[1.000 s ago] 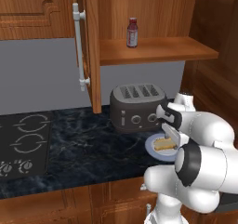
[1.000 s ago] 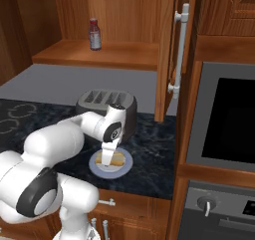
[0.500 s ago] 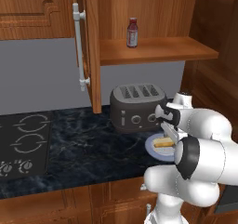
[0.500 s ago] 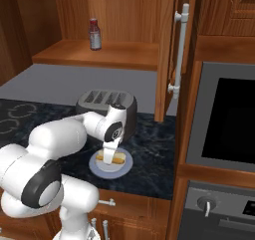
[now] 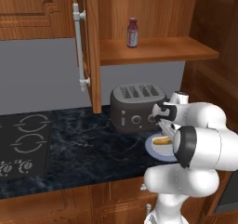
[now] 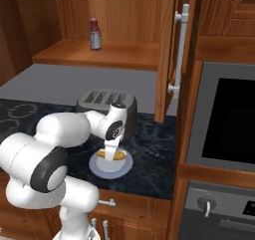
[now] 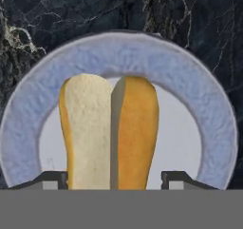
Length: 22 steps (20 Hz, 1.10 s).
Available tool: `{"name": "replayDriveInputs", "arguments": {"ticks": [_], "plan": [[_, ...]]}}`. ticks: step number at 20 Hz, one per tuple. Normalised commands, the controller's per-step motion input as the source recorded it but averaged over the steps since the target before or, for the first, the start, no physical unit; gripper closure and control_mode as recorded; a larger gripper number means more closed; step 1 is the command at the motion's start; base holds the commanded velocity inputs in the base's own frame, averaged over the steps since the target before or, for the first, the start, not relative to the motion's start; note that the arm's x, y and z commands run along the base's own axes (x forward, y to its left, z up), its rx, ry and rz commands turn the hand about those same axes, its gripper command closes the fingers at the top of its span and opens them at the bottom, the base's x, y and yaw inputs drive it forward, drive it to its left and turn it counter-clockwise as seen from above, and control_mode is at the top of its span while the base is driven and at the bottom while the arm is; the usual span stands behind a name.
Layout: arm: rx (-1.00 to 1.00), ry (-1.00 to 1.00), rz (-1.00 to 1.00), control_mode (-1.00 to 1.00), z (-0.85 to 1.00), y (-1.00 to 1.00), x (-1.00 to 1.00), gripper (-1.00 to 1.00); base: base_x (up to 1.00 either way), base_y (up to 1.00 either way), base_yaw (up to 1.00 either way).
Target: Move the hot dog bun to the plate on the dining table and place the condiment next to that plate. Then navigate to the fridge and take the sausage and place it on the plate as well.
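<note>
The hot dog bun lies split-side up on a small blue-grey plate on the black counter in front of the toaster, and compared with a moment ago the gripper has shifted slightly up and back towards the toaster, its fingers now straddling the bun's near end and apparently narrowing, which I take as the start of the pick-up. Whether the pads already touch the crust I cannot tell, since their tips are cut off and the white arm hides the contact, while the condiment waits on the open shelf above.
</note>
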Motion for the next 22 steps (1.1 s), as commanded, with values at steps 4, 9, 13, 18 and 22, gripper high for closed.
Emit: {"name": "replayDriveInputs", "arguments": {"ticks": [4, 9, 13, 18, 22], "plan": [[0.00, -0.04, 0.00, -1.00, -0.27, 0.10, 0.00, 1.00, 0.00, 0.00, 0.00], [0.00, -0.18, -0.02, -1.00, -0.04, 0.05, -0.24, 1.00, 0.00, 0.00, 0.00], [0.00, -0.33, -0.06, -1.00, 0.05, 0.00, -0.72, 1.00, 0.00, 0.00, 0.00], [0.04, -0.27, -0.04, -1.00, 0.41, 0.00, -0.84, 1.00, 0.00, 0.00, 0.00], [0.05, -0.19, 0.00, -1.00, 0.57, 0.00, -0.63, 1.00, 0.00, 0.00, 0.00]]}}
